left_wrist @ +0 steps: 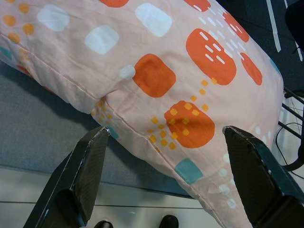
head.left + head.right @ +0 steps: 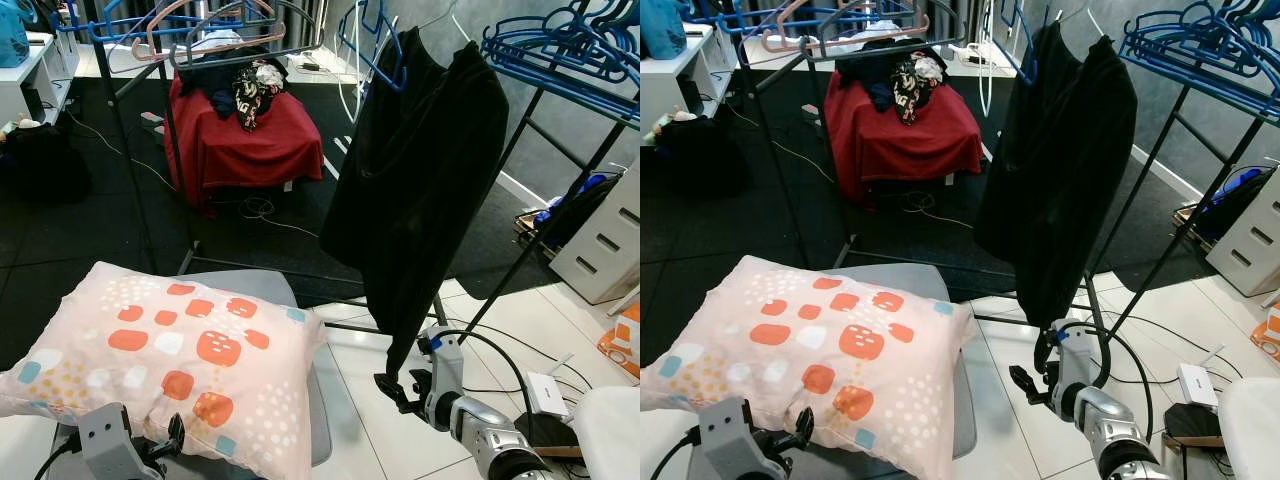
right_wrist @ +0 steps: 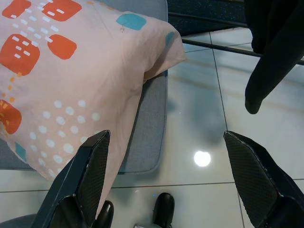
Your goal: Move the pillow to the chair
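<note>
The left end effector [image 1: 164, 142] sits low at the near edge of the scene, its two black fingers spread wide apart and holding nothing. Just ahead of its fingertips lies the pillow [image 2: 170, 365], pale pink with orange, white and teal squares and small dots; the near seam of the pillow falls between the open fingers but they do not touch it. The pillow rests flat on the grey chair seat [image 2: 255, 285], covering most of it and overhanging its near and right edges.

The right end effector [image 3: 166, 137] is to the right of the pillow, above the white tiled floor [image 2: 390, 420], fingers likewise wide apart and empty. The pillow's right corner and the chair's edge lie off to its left, apart from it. Just beyond it hangs a black garment [image 2: 420, 170] on a white hanger [image 2: 375, 55], its lower tip close above the wrist.

Farther back, past the dark carpet, a second chair draped in red cloth [image 2: 245, 135] carries a heap of dark clothes [image 2: 240, 85]. A metal clothes rack [image 2: 150, 150] stands between it and the pillow.
</note>
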Controlling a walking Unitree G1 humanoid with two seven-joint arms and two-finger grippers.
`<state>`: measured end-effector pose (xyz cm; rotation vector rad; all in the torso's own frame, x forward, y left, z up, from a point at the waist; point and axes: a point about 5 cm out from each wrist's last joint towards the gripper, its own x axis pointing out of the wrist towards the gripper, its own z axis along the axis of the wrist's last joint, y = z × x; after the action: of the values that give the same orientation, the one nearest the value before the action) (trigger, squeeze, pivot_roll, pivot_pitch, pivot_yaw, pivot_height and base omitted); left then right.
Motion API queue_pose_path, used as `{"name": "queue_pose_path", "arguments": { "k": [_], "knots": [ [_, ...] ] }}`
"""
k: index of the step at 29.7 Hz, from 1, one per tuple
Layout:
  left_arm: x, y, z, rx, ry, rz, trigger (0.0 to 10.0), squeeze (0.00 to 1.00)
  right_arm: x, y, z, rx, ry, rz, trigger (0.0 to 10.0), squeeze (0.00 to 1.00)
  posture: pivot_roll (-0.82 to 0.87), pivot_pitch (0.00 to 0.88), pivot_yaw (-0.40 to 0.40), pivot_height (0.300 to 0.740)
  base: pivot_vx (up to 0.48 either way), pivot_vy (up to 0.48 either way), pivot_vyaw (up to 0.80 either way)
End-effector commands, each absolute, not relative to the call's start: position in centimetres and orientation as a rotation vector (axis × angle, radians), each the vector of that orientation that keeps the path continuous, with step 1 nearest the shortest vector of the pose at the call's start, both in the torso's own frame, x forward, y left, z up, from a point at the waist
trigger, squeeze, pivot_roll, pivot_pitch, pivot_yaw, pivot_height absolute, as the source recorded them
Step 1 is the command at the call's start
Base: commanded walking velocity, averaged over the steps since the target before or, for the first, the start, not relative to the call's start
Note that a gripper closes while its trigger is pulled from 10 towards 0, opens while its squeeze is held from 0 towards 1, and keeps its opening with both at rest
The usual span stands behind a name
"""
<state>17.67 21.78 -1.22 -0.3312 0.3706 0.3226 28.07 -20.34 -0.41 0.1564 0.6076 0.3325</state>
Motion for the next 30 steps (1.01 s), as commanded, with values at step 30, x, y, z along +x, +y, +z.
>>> {"name": "queue_pose_path", "arguments": {
  "k": [30],
  "knots": [
    [17.61, 21.55, -1.03, -0.328, 0.369, 0.310, 10.0, 0.00, 28.19, -20.58, -0.21, 0.157, 0.599, 0.321, 10.0, 0.00, 0.02, 0.029, -0.117, 0.740, 0.000, 0.000, 0.00]
  ]
}}
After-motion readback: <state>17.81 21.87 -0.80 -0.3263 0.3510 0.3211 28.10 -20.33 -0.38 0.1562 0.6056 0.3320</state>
